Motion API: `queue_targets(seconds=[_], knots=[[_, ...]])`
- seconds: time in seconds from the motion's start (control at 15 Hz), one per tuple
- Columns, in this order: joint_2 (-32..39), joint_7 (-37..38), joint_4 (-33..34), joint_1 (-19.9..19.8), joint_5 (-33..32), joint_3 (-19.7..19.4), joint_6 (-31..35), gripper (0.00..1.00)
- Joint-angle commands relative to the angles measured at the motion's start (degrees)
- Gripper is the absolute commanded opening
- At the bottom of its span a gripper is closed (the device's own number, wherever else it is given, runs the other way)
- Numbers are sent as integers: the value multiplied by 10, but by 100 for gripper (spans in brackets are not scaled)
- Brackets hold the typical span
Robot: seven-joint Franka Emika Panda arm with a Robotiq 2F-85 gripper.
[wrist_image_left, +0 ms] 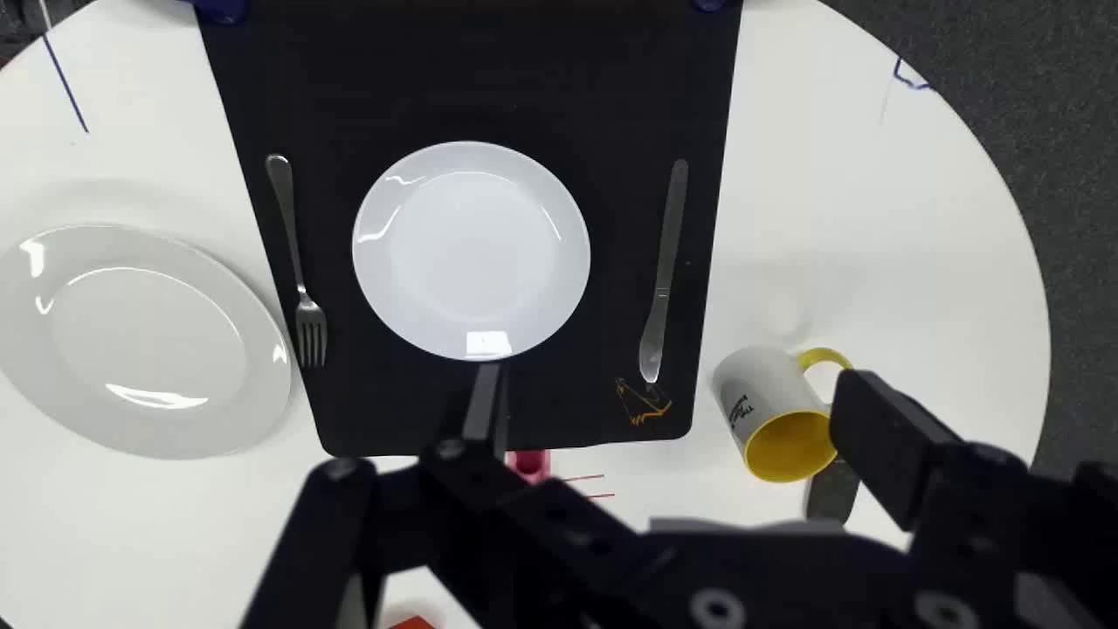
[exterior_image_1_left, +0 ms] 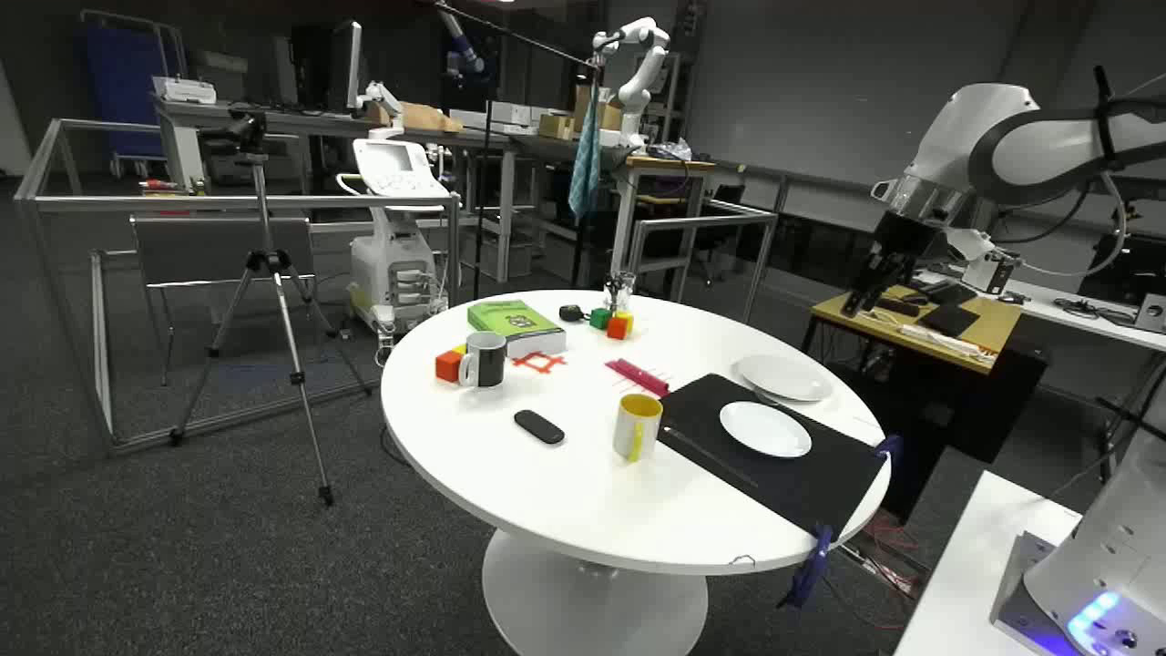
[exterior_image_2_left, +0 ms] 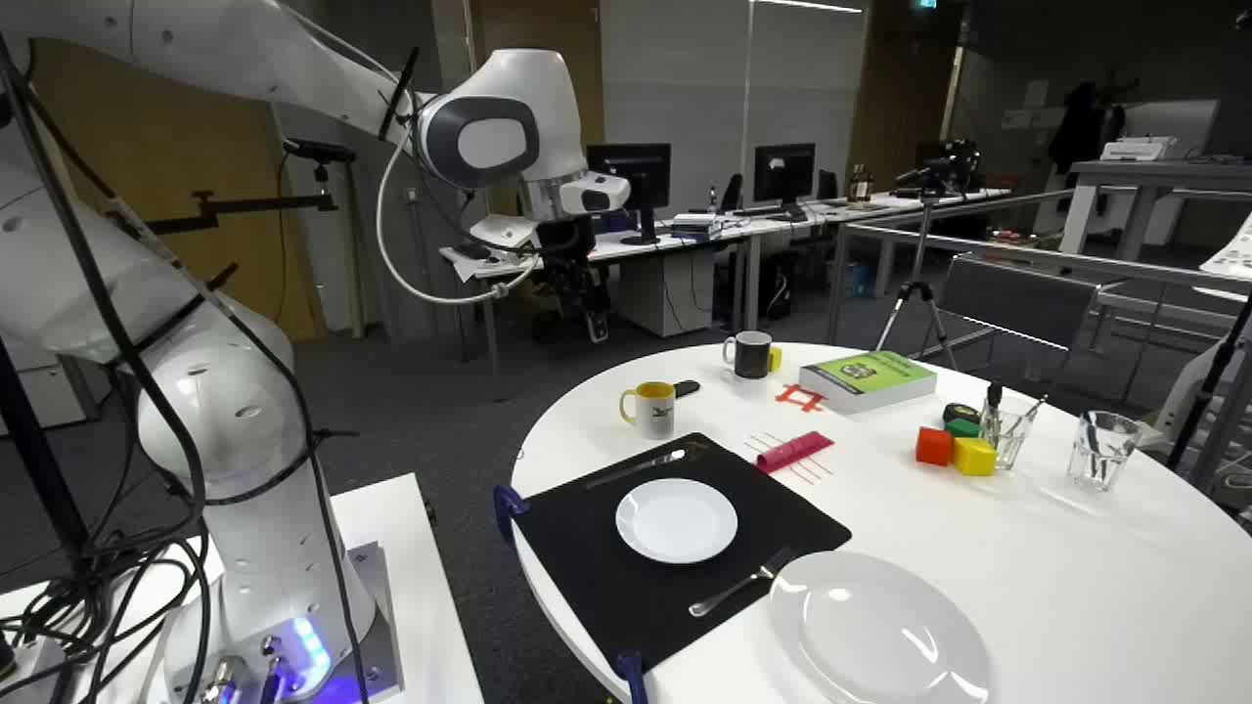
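Observation:
My gripper (wrist_image_left: pixel 677 424) stands open high above the round table, its fingers (wrist_image_left: pixel 882 445) wide apart with nothing between them. In both exterior views it hangs in the air near the robot's side, touching nothing. Below it in the wrist view lies a small white plate (wrist_image_left: pixel 472 253) on a black placemat (wrist_image_left: pixel 541 79), with a fork (wrist_image_left: pixel 293 253) and a knife (wrist_image_left: pixel 666 271) at either side of the plate. A white mug with yellow inside (wrist_image_left: pixel 769 411) stands beside the mat, partly covered by a finger. A larger white plate (wrist_image_left: pixel 131 341) rests at the mat's fork side.
Farther across the table are a green book (exterior_image_2_left: pixel 871 376), a black-and-white mug (exterior_image_2_left: pixel 752 354), a dark remote (exterior_image_1_left: pixel 539 426), a pink holder (exterior_image_2_left: pixel 794 451), coloured blocks (exterior_image_2_left: pixel 934 446) and drinking glasses (exterior_image_2_left: pixel 1100 450). Blue clamps (exterior_image_2_left: pixel 505 510) grip the mat at the table edge.

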Motion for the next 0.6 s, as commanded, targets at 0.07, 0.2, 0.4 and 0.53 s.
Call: queue_targets(seconds=[0.07,0.2,0.4,0.53], knots=[[0,0,1,0,0,0,-2,100],[2,-5,4,2,2,-4,-6,100],[7,-30,12,7,14,-22,-13,100],[12,-53,23,9,25,-42,-28,100]])
